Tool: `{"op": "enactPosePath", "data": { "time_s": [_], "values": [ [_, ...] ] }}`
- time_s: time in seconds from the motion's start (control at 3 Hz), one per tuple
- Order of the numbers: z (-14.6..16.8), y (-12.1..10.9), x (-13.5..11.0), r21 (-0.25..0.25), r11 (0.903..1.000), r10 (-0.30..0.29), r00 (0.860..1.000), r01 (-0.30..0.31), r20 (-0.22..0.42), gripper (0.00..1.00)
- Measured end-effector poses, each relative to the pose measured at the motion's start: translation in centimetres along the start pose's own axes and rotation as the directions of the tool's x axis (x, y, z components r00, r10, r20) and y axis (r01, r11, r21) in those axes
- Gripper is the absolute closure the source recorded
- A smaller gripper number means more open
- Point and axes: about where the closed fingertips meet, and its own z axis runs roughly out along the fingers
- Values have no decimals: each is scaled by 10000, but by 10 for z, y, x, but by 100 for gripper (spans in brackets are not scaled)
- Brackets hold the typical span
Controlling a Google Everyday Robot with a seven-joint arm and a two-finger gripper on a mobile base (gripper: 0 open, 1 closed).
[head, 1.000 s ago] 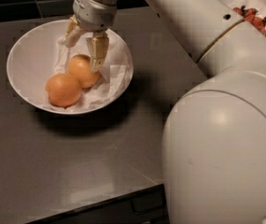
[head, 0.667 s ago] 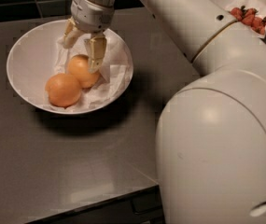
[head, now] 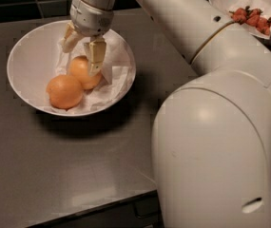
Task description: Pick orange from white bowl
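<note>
The white bowl (head: pixel 25 61), lined with crumpled white paper, sits on the dark table at the upper left. Two orange fruits lie in it, touching. The paler orange (head: pixel 82 74) is the farther one; the deeper orange fruit (head: pixel 64 91) lies in front of it to the left. My gripper (head: pixel 83 51) hangs inside the bowl just above the paler orange. It is open, with one finger (head: pixel 95 56) over the orange's top right and the other up to the left. It holds nothing.
My large white arm (head: pixel 216 141) fills the right half of the view and hides the table there. A white dish of red fruit (head: pixel 254 18) stands at the back right. The table's front edge runs along the bottom left.
The gripper has sunk slightly toward the paler orange. The arm's big body has shifted a little left. The fruits and bowl have not moved.
</note>
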Motion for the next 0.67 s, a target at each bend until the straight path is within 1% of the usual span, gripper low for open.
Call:
{"op": "enactPosePath", "data": {
  "time_s": [0.67],
  "values": [
    [8,7,-1,-167,9998,138,9998,-137,111,35]
  ]
}}
